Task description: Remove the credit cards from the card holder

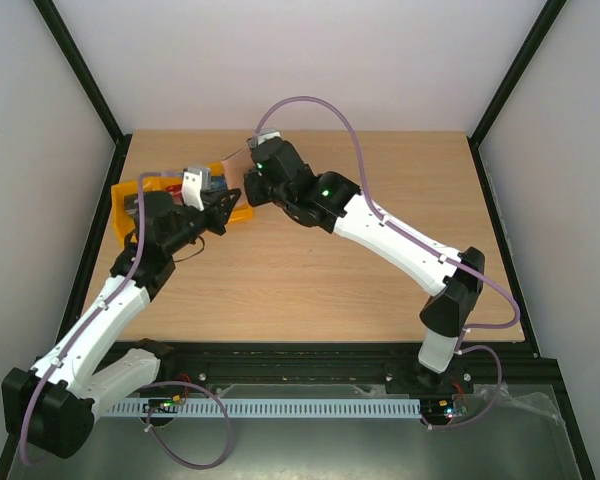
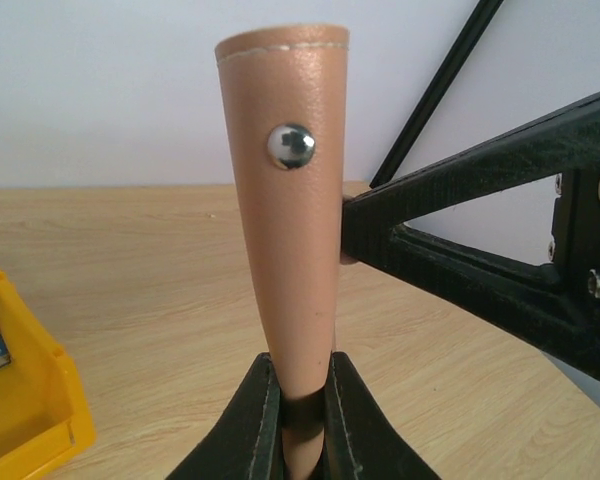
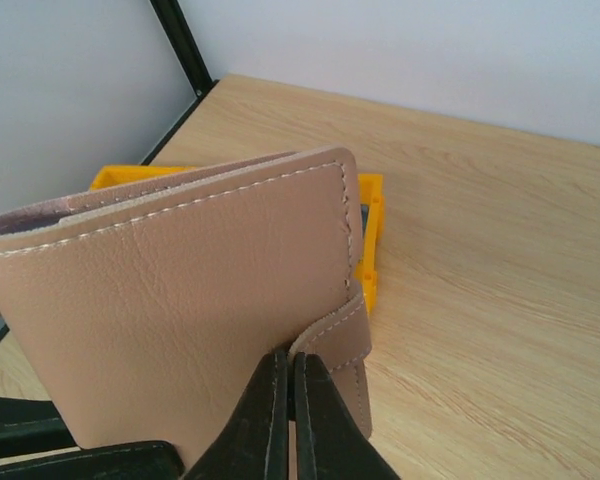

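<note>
tan-brown stitched leather card holder (image 3: 180, 310) — 1 | yellow plastic tray (image 2: 40, 400), far left — 1 | black two-finger grippers — 2: left gripper (image 2: 302, 395), right gripper (image 3: 288, 400) | light wooden table (image 1: 330, 290) — 1 | round silver snap stud (image 2: 290, 146) — 1

We're seeing the card holder (image 3: 180, 320) in soft tan leather, faintly grained with a low sheen and pale thread stitching along its edges. The snap stud (image 2: 291, 146) on it is polished, mirror-bright metal. We've also got the table (image 3: 480, 250) in pale wood grain, smooth and matt, the yellow tray (image 2: 40, 400) in glossy moulded plastic, and the left gripper (image 2: 302, 385) with matt black fingers (image 2: 255, 420).
</note>
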`<control>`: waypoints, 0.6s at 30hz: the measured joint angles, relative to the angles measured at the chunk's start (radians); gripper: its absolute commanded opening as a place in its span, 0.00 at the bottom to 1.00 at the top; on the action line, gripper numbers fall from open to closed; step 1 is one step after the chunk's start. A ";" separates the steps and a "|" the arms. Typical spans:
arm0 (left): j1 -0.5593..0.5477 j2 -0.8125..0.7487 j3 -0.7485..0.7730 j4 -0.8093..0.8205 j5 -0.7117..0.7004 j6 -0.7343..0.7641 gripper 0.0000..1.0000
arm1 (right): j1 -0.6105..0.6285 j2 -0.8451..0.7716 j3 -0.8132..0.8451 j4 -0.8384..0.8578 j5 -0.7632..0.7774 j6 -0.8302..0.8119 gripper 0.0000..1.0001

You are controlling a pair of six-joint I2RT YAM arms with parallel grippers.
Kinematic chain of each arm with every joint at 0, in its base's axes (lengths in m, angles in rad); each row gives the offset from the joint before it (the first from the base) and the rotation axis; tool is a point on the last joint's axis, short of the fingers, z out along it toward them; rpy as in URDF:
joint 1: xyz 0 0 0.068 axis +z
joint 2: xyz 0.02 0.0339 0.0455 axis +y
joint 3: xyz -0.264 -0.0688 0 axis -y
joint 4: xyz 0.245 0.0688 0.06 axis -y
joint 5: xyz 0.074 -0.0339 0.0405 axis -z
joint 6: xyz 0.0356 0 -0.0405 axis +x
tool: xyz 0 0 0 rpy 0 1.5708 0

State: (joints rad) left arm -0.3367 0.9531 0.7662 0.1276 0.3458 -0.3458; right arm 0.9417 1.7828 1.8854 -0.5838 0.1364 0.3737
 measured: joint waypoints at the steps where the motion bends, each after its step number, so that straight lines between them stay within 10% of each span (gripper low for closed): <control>1: 0.002 -0.002 -0.005 0.000 0.006 0.001 0.02 | -0.003 -0.001 -0.006 -0.006 -0.002 0.000 0.02; 11: 0.052 -0.071 -0.017 0.066 0.126 -0.001 0.02 | -0.261 -0.113 -0.187 -0.085 0.064 -0.046 0.05; 18: 0.074 -0.071 -0.027 0.132 0.366 0.052 0.02 | -0.295 -0.274 -0.209 -0.089 -0.283 -0.217 0.66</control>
State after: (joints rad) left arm -0.2623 0.8822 0.7391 0.2600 0.7116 -0.2939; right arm 0.6468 1.5085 1.6764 -0.6724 -0.1463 0.1570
